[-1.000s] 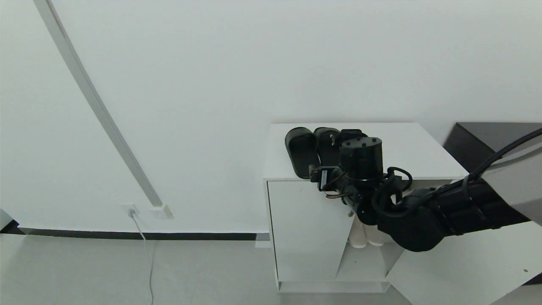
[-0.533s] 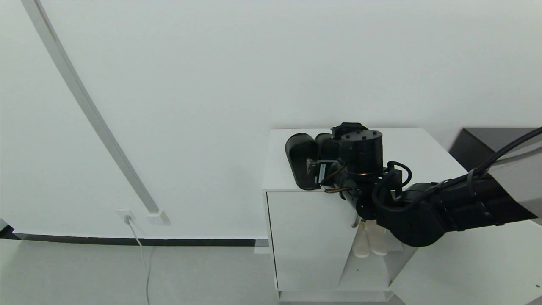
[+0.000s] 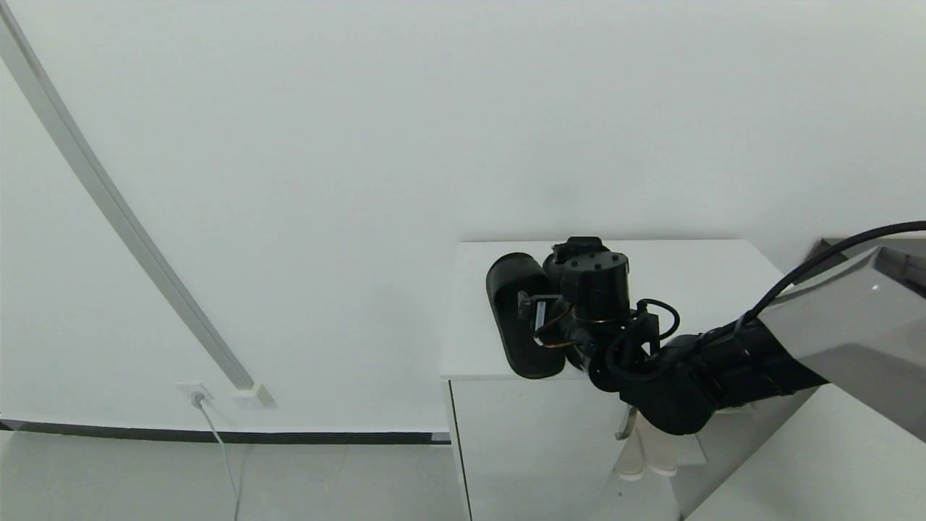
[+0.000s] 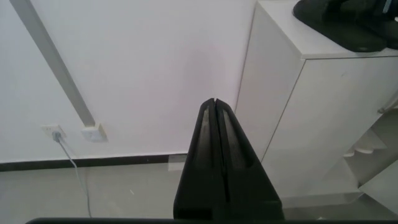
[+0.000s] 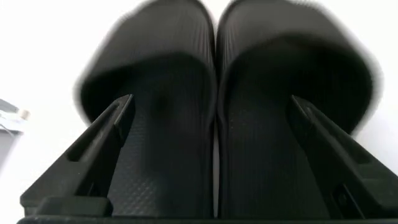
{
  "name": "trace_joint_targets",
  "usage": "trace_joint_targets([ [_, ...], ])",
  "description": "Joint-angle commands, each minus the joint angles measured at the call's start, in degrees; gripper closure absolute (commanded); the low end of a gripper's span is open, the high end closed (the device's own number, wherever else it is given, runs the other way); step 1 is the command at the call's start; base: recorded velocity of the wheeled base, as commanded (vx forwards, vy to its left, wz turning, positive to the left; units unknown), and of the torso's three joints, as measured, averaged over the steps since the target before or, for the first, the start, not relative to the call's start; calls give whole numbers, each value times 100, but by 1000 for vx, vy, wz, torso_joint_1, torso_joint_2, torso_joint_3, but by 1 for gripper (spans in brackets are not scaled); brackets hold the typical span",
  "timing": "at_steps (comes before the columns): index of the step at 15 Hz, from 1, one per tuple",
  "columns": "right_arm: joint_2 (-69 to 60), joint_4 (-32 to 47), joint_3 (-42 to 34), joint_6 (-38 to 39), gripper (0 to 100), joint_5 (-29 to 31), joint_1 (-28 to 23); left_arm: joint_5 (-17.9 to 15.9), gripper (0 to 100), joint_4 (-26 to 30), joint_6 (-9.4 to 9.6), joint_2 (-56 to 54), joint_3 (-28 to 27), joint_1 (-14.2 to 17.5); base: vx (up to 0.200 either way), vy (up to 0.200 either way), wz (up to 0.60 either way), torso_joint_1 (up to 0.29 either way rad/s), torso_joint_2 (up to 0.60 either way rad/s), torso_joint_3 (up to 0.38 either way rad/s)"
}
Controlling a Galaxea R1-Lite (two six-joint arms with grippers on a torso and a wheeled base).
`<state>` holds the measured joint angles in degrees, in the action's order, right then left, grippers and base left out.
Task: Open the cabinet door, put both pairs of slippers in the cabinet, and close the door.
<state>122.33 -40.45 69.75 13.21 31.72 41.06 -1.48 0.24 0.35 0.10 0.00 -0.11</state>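
A pair of black slippers (image 5: 217, 93) lies side by side on top of the white cabinet (image 3: 687, 289). In the head view the left black slipper (image 3: 515, 318) reaches the top's front edge, and my right wrist (image 3: 597, 289) covers the other one. My right gripper (image 5: 214, 155) is open just above the pair, one finger (image 5: 102, 152) over each slipper. A white pair of slippers (image 3: 645, 456) stands inside the cabinet behind its open door (image 3: 788, 470). My left gripper (image 4: 214, 124) is shut on nothing, low and left of the cabinet (image 4: 311, 112).
The cabinet stands against a white wall. A slanted grey conduit (image 3: 108, 202) runs down to a wall socket with a cable (image 3: 194, 396). Bare floor lies left of the cabinet. The open door swings out on the cabinet's right side.
The head camera has moved, so the whole picture sits lower. My right gripper has gone farther over the black slippers, and my wrist now covers the right one.
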Motion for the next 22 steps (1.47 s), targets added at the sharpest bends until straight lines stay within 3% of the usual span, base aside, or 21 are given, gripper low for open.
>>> trace_joint_targets([
  [1,370,-16,223,-21,0,-8,-28,-2,100,2,0,8,0,2,0,0,0,0,0,0],
  [11,1522,-429,1488,-627,0,-228,-555,7,100,-7,-9,8,0,2,0,0,0,0,0,0],
  [12,1539,-429,1524,-653,100,-228,-546,16,100,-7,-9,8,0,2,0,0,0,0,0,0],
  [22,1100,-455,1286,-645,100,-236,-537,33,100,2,-18,8,0,2,0,0,0,0,0,0],
])
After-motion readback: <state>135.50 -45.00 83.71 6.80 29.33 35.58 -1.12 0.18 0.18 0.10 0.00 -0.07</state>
